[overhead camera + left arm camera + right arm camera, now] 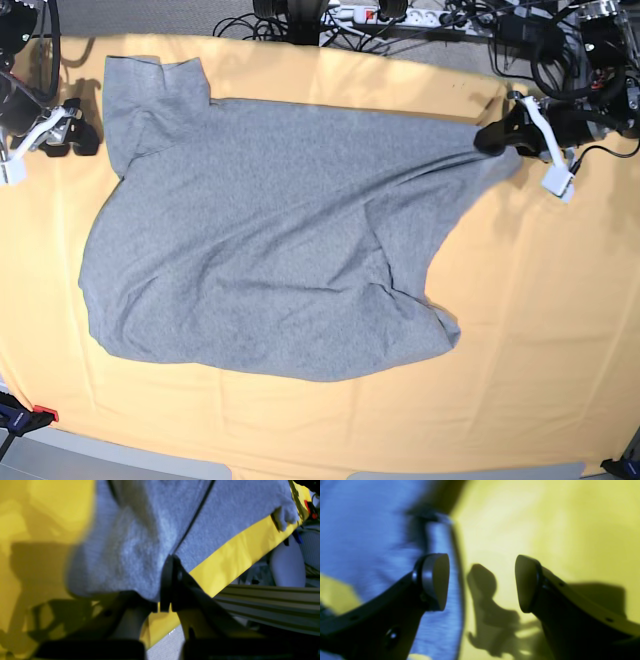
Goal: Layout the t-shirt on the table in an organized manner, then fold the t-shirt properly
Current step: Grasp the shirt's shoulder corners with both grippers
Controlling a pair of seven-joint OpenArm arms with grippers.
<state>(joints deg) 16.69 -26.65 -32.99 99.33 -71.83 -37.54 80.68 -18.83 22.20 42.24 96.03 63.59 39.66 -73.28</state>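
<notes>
Stage: layout, not complete. Folding not started.

The t-shirt (260,240) lies spread over the left and middle of the tabletop (540,330), plain grey side up; no lettering shows. It is mostly flat, but not squared. One sleeve (150,95) sits at the far left corner, partly folded on itself. The opposite end is drawn out into a narrow point toward the far right, with long creases running from it back across the body. The near right corner (430,335) is bunched and rounded, not pulled out.

Left end effector (166,580): closed on the t-shirt. The wrist view shows its two black fingers pressed together with grey fabric pinched between them, near the tabletop's edge. In the base view it sits at the far right, at the tip of the stretched point (495,140).

Right end effector (482,582): open, nothing between the pads. One pad (437,580) hangs over the shirt's hem, the other over bare yellow tabletop. In the base view it sits at the far left, just beside the sleeve, apparently not touching it.

Judgement on progress: roughly midway through the layout step. Remaining: even out the stretched far right end, straighten the near right corner, open the far left sleeve, and smooth the creases. Only then do the folds begin; none is made so far.
</notes>
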